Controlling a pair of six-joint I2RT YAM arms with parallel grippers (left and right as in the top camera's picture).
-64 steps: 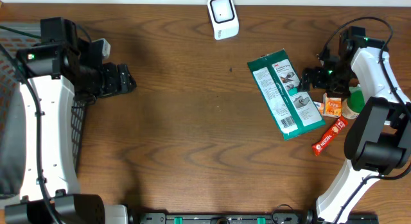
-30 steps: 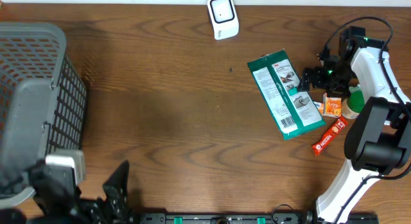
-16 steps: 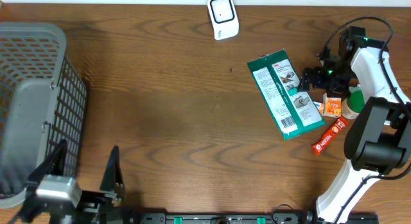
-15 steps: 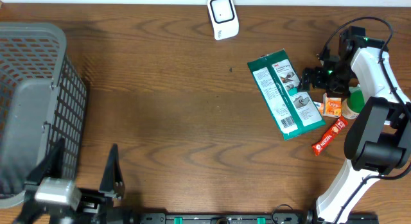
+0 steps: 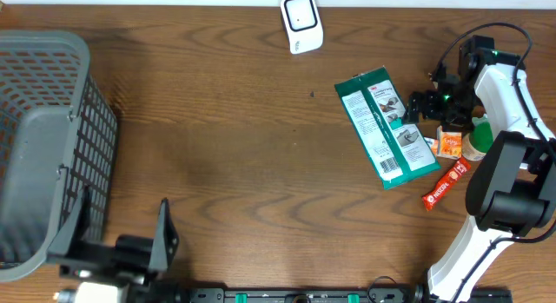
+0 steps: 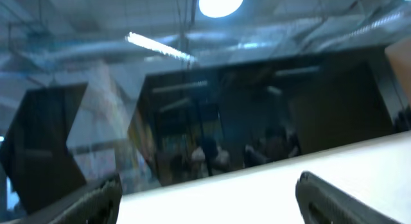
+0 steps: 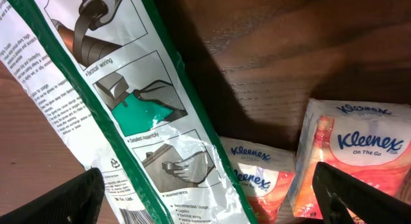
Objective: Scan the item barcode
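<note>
The item, a flat green-and-white package, lies print side up right of the table's middle, with a barcode near its lower end. The white scanner stands at the back edge. My right gripper hovers open at the package's right edge. In the right wrist view the package runs under the open right gripper, and nothing is held. My left gripper is open and empty at the front left edge. In its wrist view, the left gripper points at the room's ceiling.
Two orange Kleenex packs lie beside the package, seen close as Kleenex packs. A red snack bar and a green-topped item lie by them. A grey plastic basket fills the left side.
My left arm has left the basket's far side and swung up to the front left edge, open throughout. The right arm, the package and the scanner have not moved.
</note>
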